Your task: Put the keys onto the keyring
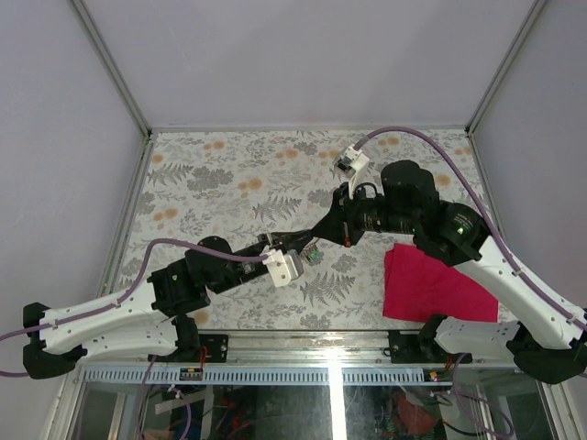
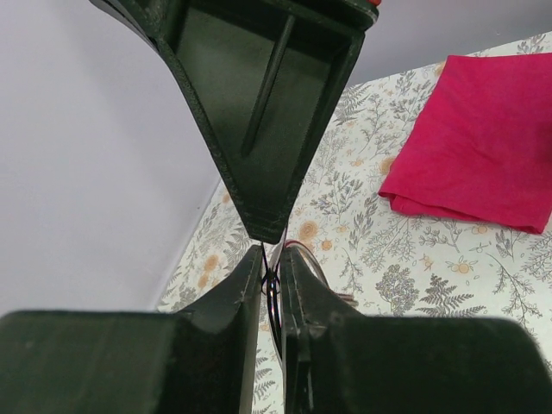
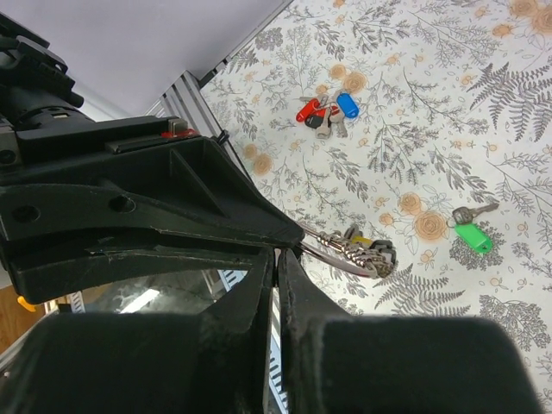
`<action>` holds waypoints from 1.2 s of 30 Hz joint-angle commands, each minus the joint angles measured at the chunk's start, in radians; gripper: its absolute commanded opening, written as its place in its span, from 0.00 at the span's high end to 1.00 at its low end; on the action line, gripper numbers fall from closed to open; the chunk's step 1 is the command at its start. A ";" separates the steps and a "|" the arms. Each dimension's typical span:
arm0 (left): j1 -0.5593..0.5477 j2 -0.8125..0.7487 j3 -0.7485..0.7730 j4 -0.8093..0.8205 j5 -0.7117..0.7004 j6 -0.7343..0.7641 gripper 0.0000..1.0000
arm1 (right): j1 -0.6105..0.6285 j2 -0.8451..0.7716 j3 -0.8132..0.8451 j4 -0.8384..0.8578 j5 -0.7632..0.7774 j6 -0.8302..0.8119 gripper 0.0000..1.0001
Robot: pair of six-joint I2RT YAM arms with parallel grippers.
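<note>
The keyring [image 3: 338, 252], a thin silvery wire ring with small dark and yellow tag pieces, hangs above the table between my two grippers. My left gripper [image 2: 271, 255] is shut on its wire [image 2: 274, 289]. My right gripper [image 3: 277, 252] is shut, its tips meeting the ring where the left gripper's fingers hold it. In the top view the left gripper [image 1: 303, 244] and right gripper [image 1: 323, 231] touch tip to tip. The green key [image 3: 472, 235] lies alone on the table. The red key [image 3: 308, 110] and blue key [image 3: 347, 104] lie together farther off.
A red cloth square [image 1: 431, 284] lies at the front right of the flowered table [image 1: 229, 174] and also shows in the left wrist view [image 2: 483, 138]. A metal frame rail [image 1: 275, 325] runs along the near edge. Grey walls close in the back and sides.
</note>
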 commanded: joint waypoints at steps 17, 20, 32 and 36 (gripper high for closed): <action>-0.002 -0.058 0.039 -0.168 -0.201 -0.163 1.00 | 0.005 -0.267 -0.311 0.118 0.505 0.073 0.51; -0.002 -0.057 0.047 -0.217 -0.248 -0.253 1.00 | 0.004 -0.262 -0.404 0.107 0.484 0.117 0.50; -0.002 -0.061 0.137 -0.426 -0.423 -0.542 1.00 | 0.001 -0.002 -0.513 0.215 0.352 0.186 0.47; -0.002 -0.060 0.175 -0.506 -0.440 -0.648 1.00 | -0.006 0.149 -0.506 0.305 0.260 0.144 0.47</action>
